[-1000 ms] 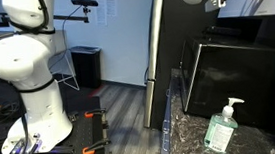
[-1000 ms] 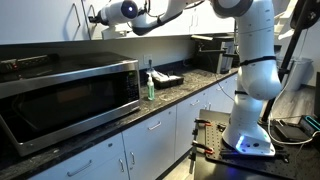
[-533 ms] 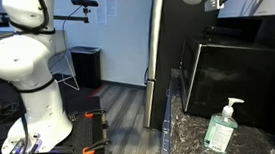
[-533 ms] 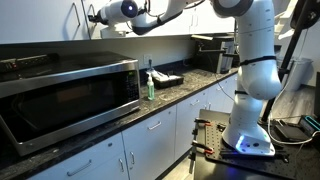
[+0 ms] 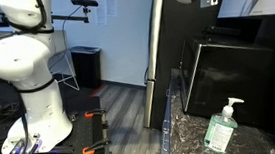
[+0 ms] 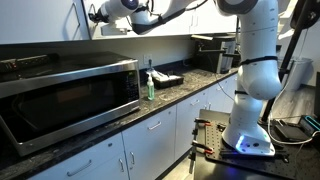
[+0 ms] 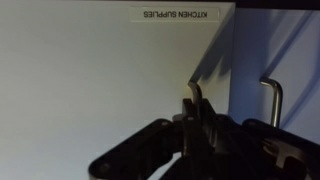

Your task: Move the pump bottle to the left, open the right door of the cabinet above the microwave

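The white cabinet [image 6: 40, 20] hangs above the microwave [image 6: 70, 95], and the arm reaches up to it, the gripper [image 6: 97, 13] at the top edge in both exterior views. In the wrist view the gripper [image 7: 194, 118] faces a flat white door [image 7: 100, 70] and its dark jaws stand close about the thin silver bar handle [image 7: 194, 95], which runs down between them. They are clamped on it. A second handle [image 7: 273, 100] sits on the neighbouring door [image 7: 290, 50], and a small label [image 7: 174, 14] is on the gripped door's edge. The pump bottle [image 6: 151, 86] stands upright on the counter [image 6: 190, 90], near the microwave's end, with a dark tray [image 6: 168, 79] just beyond it, well below the gripper.
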### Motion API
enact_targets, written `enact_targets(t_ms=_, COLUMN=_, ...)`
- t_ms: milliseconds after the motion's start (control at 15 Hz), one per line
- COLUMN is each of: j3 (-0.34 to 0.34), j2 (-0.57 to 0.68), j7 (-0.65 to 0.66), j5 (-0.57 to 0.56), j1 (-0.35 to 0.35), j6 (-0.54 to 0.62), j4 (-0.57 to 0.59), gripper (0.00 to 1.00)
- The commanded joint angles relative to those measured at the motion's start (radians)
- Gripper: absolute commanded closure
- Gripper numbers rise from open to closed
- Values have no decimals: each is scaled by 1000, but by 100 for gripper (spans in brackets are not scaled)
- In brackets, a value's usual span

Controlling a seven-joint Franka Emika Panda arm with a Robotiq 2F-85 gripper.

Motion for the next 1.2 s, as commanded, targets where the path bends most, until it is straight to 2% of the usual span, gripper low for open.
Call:
enact_targets(t_ms=0, j3=25, j2=-82, j7=-105, j5=109, j1=19, j6=-56, j4=-110, gripper=97)
enact_targets(t_ms=267, j3=44, j2=-132, j7=-152, j5=157, j1=40, j6=-160, j4=-153, gripper=97)
enact_targets(t_ms=667, j3=71, j2=-195, j7=-145, j5=189, j1=62, j6=-307, j4=-214, gripper=97)
enact_targets(t_ms=1133, j3=76, j2=-288, j7=-142, j5=247, j1=95, j6=-427, j4=-307, gripper=97)
